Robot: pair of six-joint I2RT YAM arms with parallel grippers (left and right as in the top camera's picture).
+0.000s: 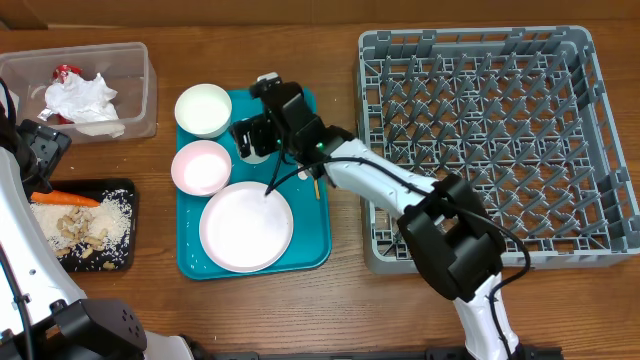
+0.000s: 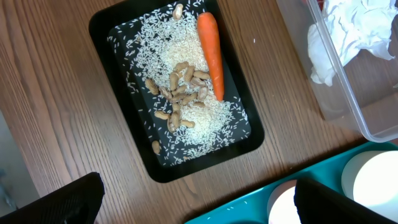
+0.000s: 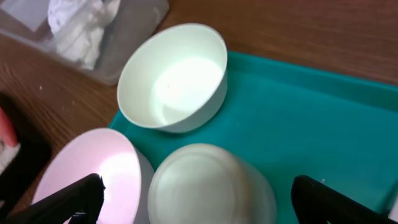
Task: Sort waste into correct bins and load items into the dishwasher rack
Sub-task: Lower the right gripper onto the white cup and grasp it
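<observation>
My right gripper (image 1: 254,136) hangs open over the teal tray (image 1: 310,235). The small white cup (image 3: 208,183) sits between its spread fingers (image 3: 68,199), which stand clear of the cup's sides. Beside the cup are a white bowl (image 3: 174,78), a pink bowl (image 1: 201,166) and the pale-pink plate (image 1: 246,226). A thin wooden stick (image 1: 316,185) lies by the plate. My left gripper (image 2: 199,208) is open and empty above the black tray (image 2: 124,37). The black tray holds a carrot (image 2: 211,53), rice (image 2: 180,59) and beige scraps (image 2: 180,87).
The clear tub (image 1: 140,60) at the back left holds a crumpled napkin (image 1: 82,98) and a red wrapper (image 1: 66,72). The large grey rack (image 1: 470,40) fills the right side, and my right arm reaches left across its front corner.
</observation>
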